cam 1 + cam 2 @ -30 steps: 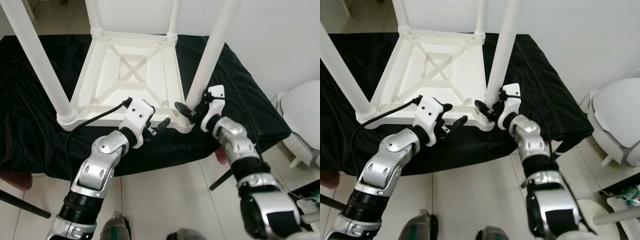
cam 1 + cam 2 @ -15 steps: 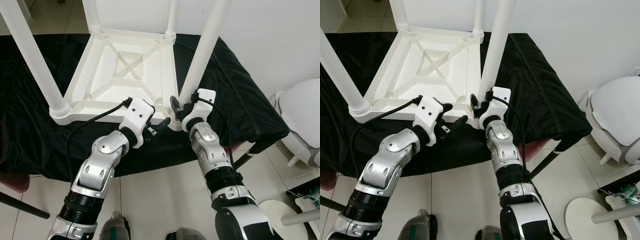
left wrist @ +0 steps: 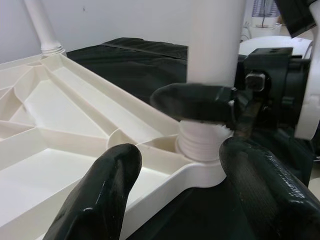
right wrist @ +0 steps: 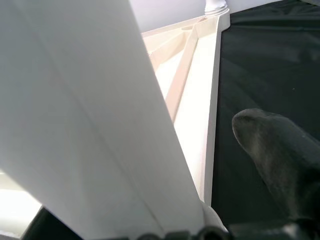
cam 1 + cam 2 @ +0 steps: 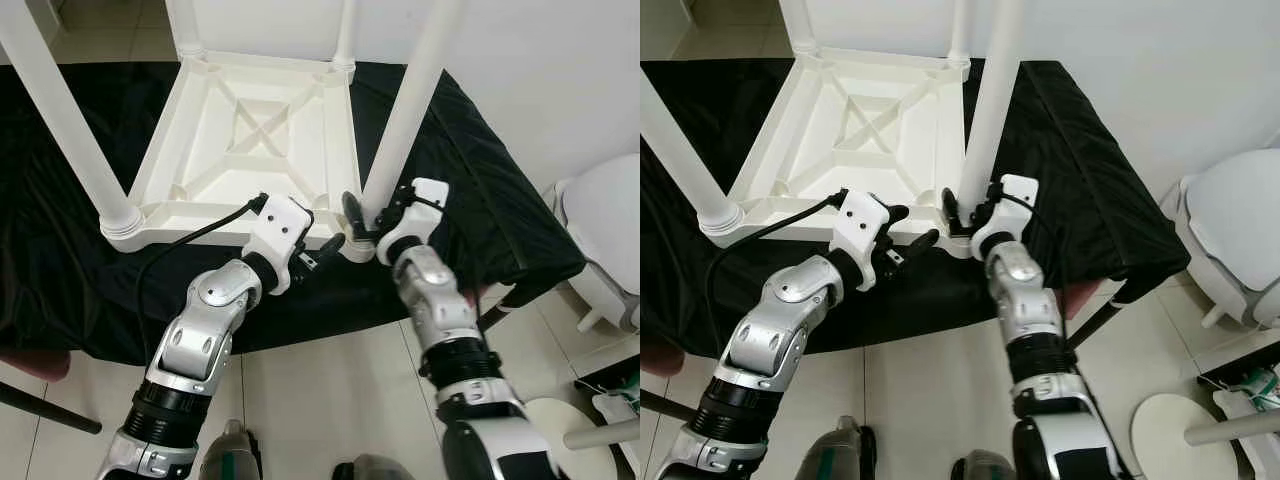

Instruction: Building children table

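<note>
Left eye view shows a white plastic table (image 5: 250,140) lying upside down on a black cloth (image 5: 480,210), its ribbed underside facing up with a cross brace in the middle. Four round white legs rise from its corner sockets; the near right leg (image 5: 410,100) stands in the corner closest to both grippers, and the near left leg (image 5: 60,120) in the other near corner.

The right gripper (image 5: 368,222) reaches in from the near right with its wrist bent toward the table, at the foot of the near right leg. One black finger lies across the leg just above its threaded base, as the left wrist view shows, and the other finger (image 4: 280,160) sits apart from the leg on the cloth side. Whether the fingers actually press the leg cannot be told.

The left gripper (image 5: 322,250) is held low at the near edge of the table, forearm angled up from below. Its two fingers (image 3: 100,195) are spread wide and hold nothing, straddling the corner socket just before the rim
</note>
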You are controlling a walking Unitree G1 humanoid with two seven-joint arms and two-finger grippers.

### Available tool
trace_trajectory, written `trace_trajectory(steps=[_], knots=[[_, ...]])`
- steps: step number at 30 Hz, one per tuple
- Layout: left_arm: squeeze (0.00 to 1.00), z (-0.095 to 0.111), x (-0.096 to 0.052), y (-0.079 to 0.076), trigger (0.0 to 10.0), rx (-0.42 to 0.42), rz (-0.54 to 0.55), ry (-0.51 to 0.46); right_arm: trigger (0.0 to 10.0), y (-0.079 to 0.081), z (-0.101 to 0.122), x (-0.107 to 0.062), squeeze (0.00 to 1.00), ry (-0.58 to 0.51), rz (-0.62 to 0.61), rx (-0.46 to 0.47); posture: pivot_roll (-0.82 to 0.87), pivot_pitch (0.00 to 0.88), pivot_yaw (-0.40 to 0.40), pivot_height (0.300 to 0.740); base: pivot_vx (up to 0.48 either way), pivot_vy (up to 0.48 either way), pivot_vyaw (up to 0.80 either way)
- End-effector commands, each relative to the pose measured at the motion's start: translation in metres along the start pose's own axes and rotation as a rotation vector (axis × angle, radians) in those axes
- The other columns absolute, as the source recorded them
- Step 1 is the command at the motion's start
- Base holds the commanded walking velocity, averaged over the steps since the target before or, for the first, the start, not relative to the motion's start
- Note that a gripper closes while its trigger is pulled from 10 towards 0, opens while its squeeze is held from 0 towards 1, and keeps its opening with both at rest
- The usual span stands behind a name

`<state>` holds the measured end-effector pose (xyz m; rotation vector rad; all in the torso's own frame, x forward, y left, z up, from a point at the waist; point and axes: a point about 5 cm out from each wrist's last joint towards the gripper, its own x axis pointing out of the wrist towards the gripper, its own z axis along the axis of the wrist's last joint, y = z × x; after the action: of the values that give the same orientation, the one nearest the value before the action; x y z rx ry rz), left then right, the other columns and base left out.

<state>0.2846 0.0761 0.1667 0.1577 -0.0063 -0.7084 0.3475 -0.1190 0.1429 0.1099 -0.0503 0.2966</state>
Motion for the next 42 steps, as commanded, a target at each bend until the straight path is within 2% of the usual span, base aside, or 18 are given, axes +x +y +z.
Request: trace_trajectory(steps=[1,3,4,5,6,7,8,12,15,16,17,28,35,36,41,42], knots=[[0.0,-0.001,0.003,0.002,10.0,0.002,0.05,0.006,10.0,-0.011,0.004,0.004,1.0,0.006,0.079,0.006,-0.01,0.005,-0.044,0.74,0.0,0.0,0.0],[0.0,-0.001,0.003,0.002,10.0,0.002,0.05,0.006,10.0,-0.012,0.005,0.004,1.0,0.011,0.095,0.002,-0.01,0.005,-0.044,0.74,0.0,0.0,0.0],[0.0,0.0,0.003,0.002,10.0,0.003,0.049,0.005,10.0,-0.013,0.004,0.005,0.7,0.02,0.158,-0.014,-0.01,0.001,-0.042,0.74,0.0,0.0,0.0],[0.0,0.0,0.004,0.003,10.0,0.005,0.048,0.004,10.0,-0.012,0.004,0.006,0.0,0.038,0.244,-0.045,-0.01,0.0,-0.041,0.74,0.0,0.0,0.0],[0.0,0.0,0.004,0.003,10.0,0.006,0.047,0.003,10.0,-0.012,0.003,0.006,0.0,0.052,0.304,-0.067,-0.01,0.0,-0.041,0.74,0.0,0.0,0.0],[0.0,0.0,0.004,0.003,10.0,0.006,0.047,0.003,10.0,-0.012,0.003,0.006,0.0,0.052,0.304,-0.067,-0.01,0.0,-0.041,0.74,0.0,0.0,0.0],[0.0,0.001,0.005,0.004,10.0,0.01,0.047,0.001,10.0,-0.011,0.002,0.007,0.0,0.076,0.383,-0.1,-0.01,0.0,-0.041,0.74,0.0,0.0,0.0],[0.0,0.003,0.005,0.005,10.0,0.014,0.049,-0.004,10.0,-0.012,-0.001,0.011,0.0,0.111,0.456,-0.132,0.0,0.0,-0.042,0.74,0.0,0.0,0.0],[0.0,0.003,0.006,0.005,10.0,0.015,0.049,-0.004,10.0,-0.012,-0.001,0.011,0.0,0.116,0.464,-0.134,0.0,0.0,-0.042,0.74,0.0,0.0,0.0],[0.0,0.003,0.005,0.005,10.0,0.017,0.05,-0.006,5.9,-0.014,-0.004,0.012,0.0,0.141,0.476,-0.146,0.01,0.0,-0.046,0.74,0.0,0.0,0.0],[0.0,0.004,0.004,0.006,10.0,0.018,0.053,-0.008,0.0,-0.016,-0.006,0.012,0.0,0.159,0.483,-0.145,0.02,0.0,-0.049,0.74,0.0,0.0,0.0],[0.0,0.004,0.0,0.009,10.0,0.023,0.072,-0.006,0.0,-0.024,-0.014,0.01,0.0,0.194,0.511,-0.127,0.03,0.0,-0.05,0.74,0.0,0.0,0.0],[0.0,0.003,0.0,0.007,10.0,0.02,0.064,-0.002,0.1,-0.023,-0.017,0.007,0.0,0.142,0.492,-0.11,0.03,0.0,-0.045,0.74,0.0,0.0,0.0],[0.0,0.003,0.0,0.007,10.0,0.02,0.062,-0.001,10.0,-0.022,-0.017,0.006,0.0,0.127,0.473,-0.107,0.02,0.001,-0.043,0.74,0.0,0.0,0.0],[0.0,0.002,0.0,0.005,10.0,0.015,0.053,0.0,10.0,-0.018,-0.014,0.006,0.0,0.063,0.4,-0.08,0.01,0.005,-0.041,0.74,0.0,0.0,0.0],[0.0,0.002,0.0,0.003,10.0,0.013,0.049,0.002,10.0,-0.015,-0.015,0.007,0.0,0.045,0.341,-0.081,0.01,0.007,-0.04,0.74,0.0,0.0,0.0]])
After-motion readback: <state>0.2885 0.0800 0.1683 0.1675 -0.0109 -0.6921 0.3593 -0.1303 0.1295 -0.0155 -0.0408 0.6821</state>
